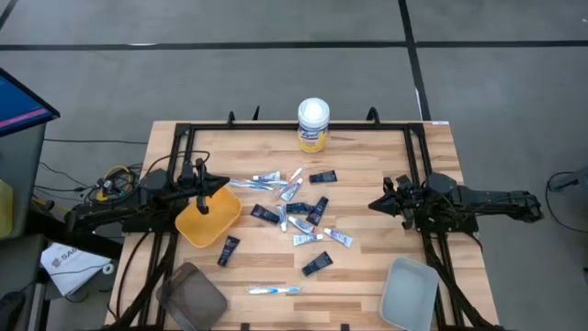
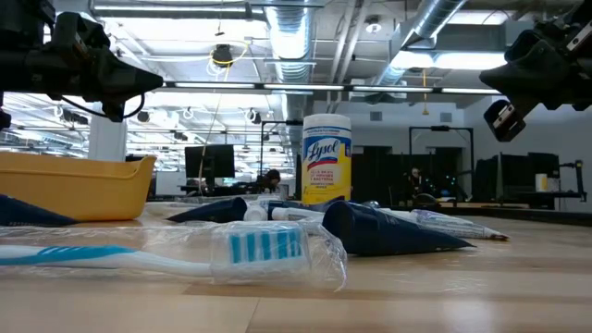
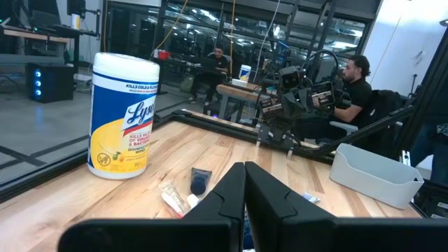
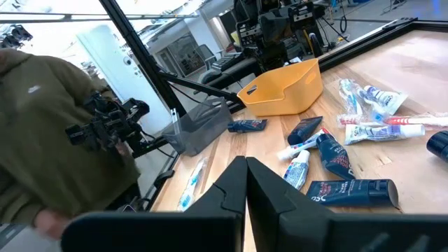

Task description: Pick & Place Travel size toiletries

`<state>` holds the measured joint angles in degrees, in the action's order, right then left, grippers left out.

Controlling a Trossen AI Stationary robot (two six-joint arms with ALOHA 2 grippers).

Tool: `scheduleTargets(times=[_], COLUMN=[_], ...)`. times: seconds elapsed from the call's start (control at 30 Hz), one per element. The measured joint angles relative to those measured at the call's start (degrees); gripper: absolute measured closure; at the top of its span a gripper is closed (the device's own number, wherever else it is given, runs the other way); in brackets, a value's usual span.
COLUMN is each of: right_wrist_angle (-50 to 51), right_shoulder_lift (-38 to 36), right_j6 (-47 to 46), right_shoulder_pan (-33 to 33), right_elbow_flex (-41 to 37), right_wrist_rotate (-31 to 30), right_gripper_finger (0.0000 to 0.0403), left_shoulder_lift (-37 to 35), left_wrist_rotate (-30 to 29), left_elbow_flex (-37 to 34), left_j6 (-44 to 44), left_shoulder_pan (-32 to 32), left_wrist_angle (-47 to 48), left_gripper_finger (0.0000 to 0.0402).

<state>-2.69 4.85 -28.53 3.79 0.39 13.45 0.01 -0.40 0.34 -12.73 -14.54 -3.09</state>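
Observation:
The travel size toiletries lie scattered flat on the middle of the wooden table: white tubes, dark tubes and wrapped toothbrushes. One dark tube lies by the yellow bin. My left gripper hovers shut, level, above the yellow bin's far edge and left of the pile. At the pile's right my right gripper hovers shut and level. Both point at the pile and touch nothing. In the wrist views their fingers meet with nothing between them.
A tall yellow wipes canister stands at the far edge. A brownish bin sits at the near left corner and a pale grey bin at the near right. A person in an olive sleeve stands beside the table.

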Motion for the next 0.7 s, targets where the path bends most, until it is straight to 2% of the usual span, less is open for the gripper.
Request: scheduleTargets(times=[0.23,0.5,0.7], right_wrist_angle=[0.0,0.0,0.0], right_shoulder_lift=[0.0,0.0,0.0], right_j6=[0.0,0.0,0.0], right_shoulder_pan=[0.0,0.0,0.0], right_elbow_flex=[0.0,0.0,0.0], right_wrist_rotate=[0.0,0.0,0.0], right_gripper_finger=[0.0403,0.0403,0.0403], left_shoulder_lift=[0.0,0.0,0.5], left_wrist_rotate=[0.2,0.1,0.0], left_elbow_flex=[0.0,0.0,0.0], left_j6=[-1.8,-20.8,-31.4], left_shoulder_pan=[0.0,0.0,0.0], left_wrist_angle=[-2.1,-4.8,-16.3], left_gripper_finger=[0.0399,0.0399,0.0399])
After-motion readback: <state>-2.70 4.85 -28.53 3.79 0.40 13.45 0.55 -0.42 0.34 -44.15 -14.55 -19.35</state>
